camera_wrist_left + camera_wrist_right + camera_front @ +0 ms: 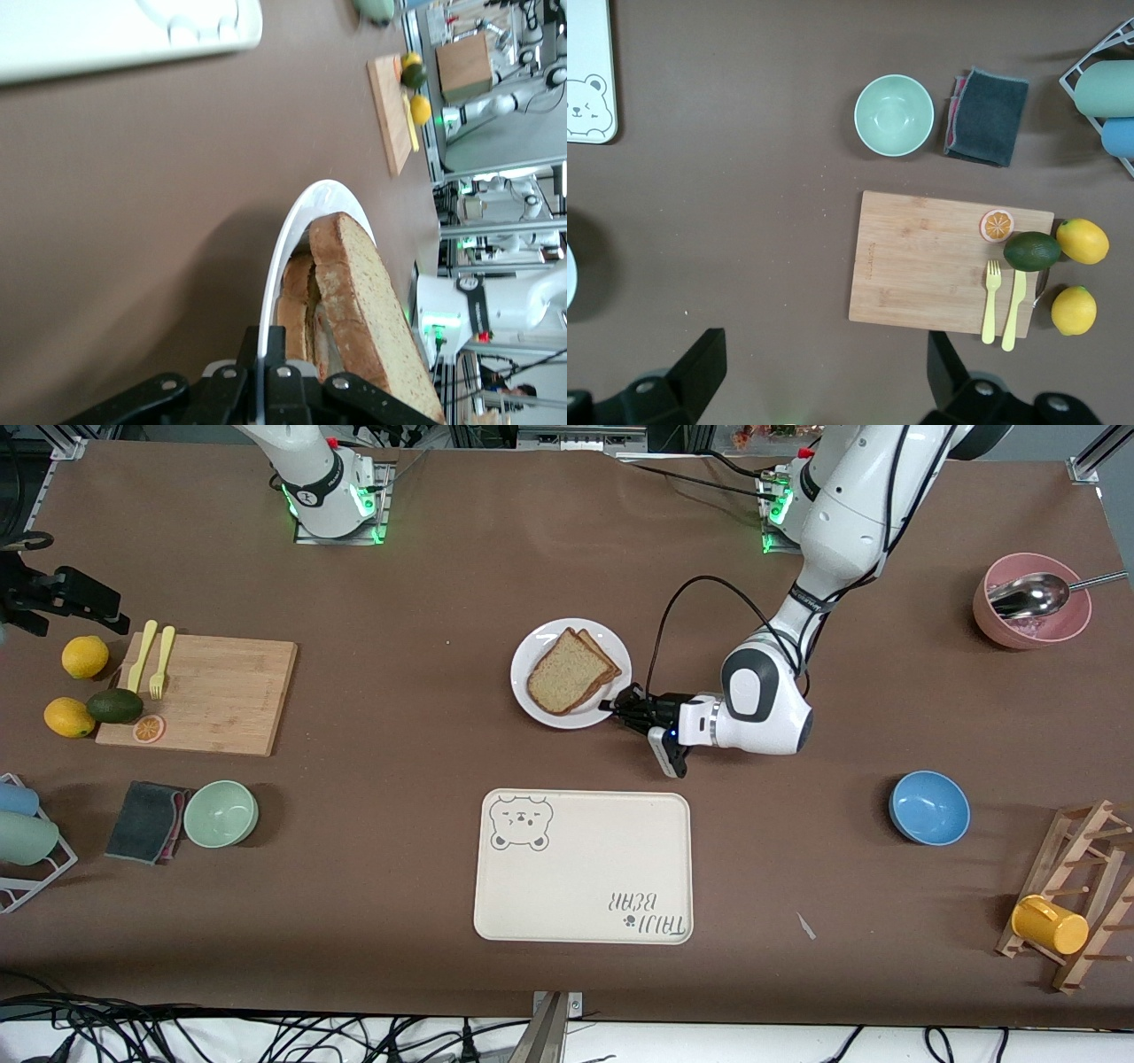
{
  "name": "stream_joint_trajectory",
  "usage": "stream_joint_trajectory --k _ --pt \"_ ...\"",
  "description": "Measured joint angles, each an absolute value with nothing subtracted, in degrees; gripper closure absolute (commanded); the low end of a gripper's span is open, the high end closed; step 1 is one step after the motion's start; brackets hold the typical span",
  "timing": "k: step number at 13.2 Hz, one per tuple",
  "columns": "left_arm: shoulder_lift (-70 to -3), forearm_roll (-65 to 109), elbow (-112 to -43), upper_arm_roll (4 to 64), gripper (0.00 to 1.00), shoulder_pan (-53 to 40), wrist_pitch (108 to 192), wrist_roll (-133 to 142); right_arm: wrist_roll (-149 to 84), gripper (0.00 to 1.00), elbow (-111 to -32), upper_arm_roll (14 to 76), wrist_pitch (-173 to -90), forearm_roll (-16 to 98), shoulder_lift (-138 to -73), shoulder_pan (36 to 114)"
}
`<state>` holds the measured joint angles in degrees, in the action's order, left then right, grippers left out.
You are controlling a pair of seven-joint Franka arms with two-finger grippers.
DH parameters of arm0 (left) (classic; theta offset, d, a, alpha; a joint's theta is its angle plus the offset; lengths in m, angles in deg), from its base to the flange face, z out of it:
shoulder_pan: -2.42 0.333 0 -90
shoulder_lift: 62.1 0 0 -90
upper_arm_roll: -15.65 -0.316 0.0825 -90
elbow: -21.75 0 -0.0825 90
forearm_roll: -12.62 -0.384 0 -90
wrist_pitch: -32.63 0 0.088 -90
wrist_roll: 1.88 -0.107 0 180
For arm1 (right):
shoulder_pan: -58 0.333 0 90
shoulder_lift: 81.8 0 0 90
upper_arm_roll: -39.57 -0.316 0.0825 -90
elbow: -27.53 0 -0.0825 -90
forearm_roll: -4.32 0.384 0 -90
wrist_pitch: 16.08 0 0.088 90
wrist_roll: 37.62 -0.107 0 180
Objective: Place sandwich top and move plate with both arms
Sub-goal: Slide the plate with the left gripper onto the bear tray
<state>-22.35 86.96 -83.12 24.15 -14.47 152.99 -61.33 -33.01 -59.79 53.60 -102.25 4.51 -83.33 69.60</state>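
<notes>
Pinching the rim of the round, plain white shallow plate (551,708): left gripper (625,710), fingers pressed onto its edge at the left arm's end. On the plate just past the fingertips, the speckled tan wholemeal slice with brown crust, the sandwich top (564,673), lies on another slice; whatever lies between is hidden. Right gripper (824,372) spread wide, empty, waiting high over bare brown table beside the rectangular wooden cutting board (939,263); it is cut off in the front view.
</notes>
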Motion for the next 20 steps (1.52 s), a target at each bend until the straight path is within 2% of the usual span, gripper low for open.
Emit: stream_joint_trajectory --k 7,12,16,20 --pt "-20.5 87.0 -70.7 23.8 1.0 -13.7 153.2 -46.9 -33.0 0.0 -58.1 53.5 -102.2 4.5 -83.8 69.7" --pt "-13.5 87.0 -59.4 21.8 1.0 -13.2 154.1 -40.8 -33.0 0.0 -57.8 53.5 -102.2 4.5 -84.1 69.8" --pt "-8.9 87.0 -53.8 18.5 1.0 -12.8 154.2 -40.6 -33.0 0.0 -57.8 53.5 -102.2 4.5 -84.2 69.8" --pt "-4.7 87.0 -49.7 18.3 1.0 -13.0 158.7 -40.3 -33.0 0.0 -57.8 53.5 -102.1 4.5 -84.2 69.8"
